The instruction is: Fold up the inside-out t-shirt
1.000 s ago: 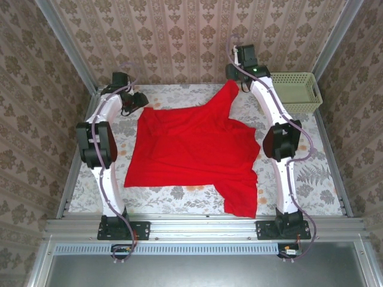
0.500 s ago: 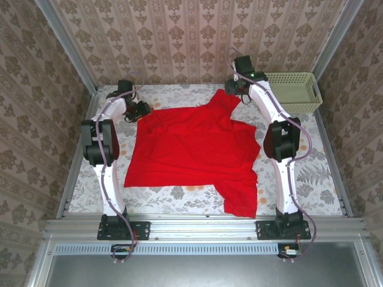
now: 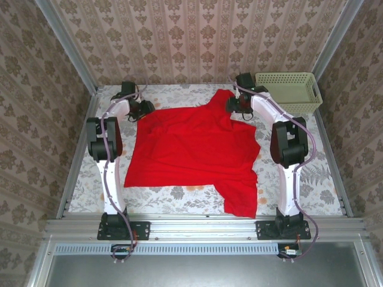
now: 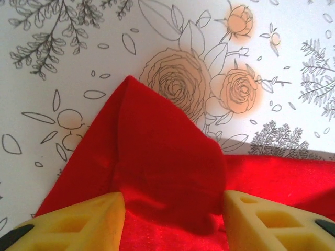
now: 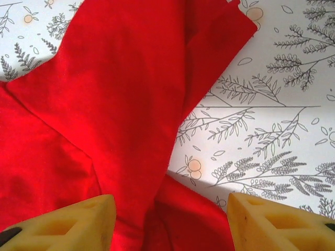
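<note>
The inside-out t-shirt (image 3: pixel 191 149) lies spread out on the floral table cover, bright red, with one sleeve hanging toward the near edge. My left gripper (image 3: pixel 145 109) is down at its far left corner. In the left wrist view the yellow fingers (image 4: pixel 78 225) stand apart with a raised fold of the t-shirt (image 4: pixel 162 157) between them, not pinched; the left gripper (image 4: pixel 172 201) is open. My right gripper (image 3: pixel 234 106) is at the far right corner. There the right gripper (image 5: pixel 171 201) is open over bunched folds of the t-shirt (image 5: pixel 104 104).
A pale green basket (image 3: pixel 293 107) stands at the far right corner, just behind the right arm. Patterned walls close in the table on three sides. Bare floral cover (image 3: pixel 323 179) shows to the right of the shirt and along the left side.
Both grippers have come down and inward onto the shirt's far corners. The right one moved toward the near side from the back wall. The shirt's far right tip sits slightly lower.
</note>
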`<state>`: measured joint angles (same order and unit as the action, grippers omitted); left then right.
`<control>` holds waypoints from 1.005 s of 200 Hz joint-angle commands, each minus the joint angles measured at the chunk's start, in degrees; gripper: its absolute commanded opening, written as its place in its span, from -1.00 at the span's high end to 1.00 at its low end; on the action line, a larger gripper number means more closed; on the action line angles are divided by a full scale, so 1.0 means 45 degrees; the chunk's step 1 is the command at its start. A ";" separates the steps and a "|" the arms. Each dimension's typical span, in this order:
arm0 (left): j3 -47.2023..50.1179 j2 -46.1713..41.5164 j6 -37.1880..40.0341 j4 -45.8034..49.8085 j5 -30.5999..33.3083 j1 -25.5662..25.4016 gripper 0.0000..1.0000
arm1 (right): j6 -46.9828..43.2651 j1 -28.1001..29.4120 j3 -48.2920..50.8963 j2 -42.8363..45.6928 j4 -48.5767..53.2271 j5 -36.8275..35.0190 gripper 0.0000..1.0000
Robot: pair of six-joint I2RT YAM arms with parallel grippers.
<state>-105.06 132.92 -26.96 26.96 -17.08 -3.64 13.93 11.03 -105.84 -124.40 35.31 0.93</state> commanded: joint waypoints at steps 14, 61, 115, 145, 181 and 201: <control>-0.0011 0.0251 -0.0121 0.0235 0.0163 0.0048 -0.03 | 0.0434 0.0021 0.0801 0.0900 -0.0657 0.0208 -0.20; 0.0438 -0.0570 0.0215 0.0500 0.1218 -0.0068 -0.16 | 0.0510 0.0032 0.1938 0.1617 -0.0827 0.0138 -0.20; 0.1936 -0.0680 -0.0192 0.0180 0.0710 0.0447 0.13 | 0.1331 0.0278 0.3708 0.2139 -0.1526 0.0904 -0.22; 0.2871 -0.1335 -0.0088 -0.0054 0.0690 0.0512 0.27 | 0.1553 0.0553 0.3903 0.1724 -0.1281 0.0844 -0.13; 0.3873 -0.2104 -0.0231 0.0160 0.0875 0.0651 0.37 | 0.2477 0.0928 0.5034 0.2126 -0.0552 -0.0292 0.09; 0.4874 -0.2745 -0.0388 -0.0007 0.0983 0.0673 0.40 | 0.3164 0.0950 0.6522 0.2769 -0.0877 0.0209 0.23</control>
<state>-88.44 123.37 -27.40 22.70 -14.52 -1.28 23.24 15.09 -83.00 -115.48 29.74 1.96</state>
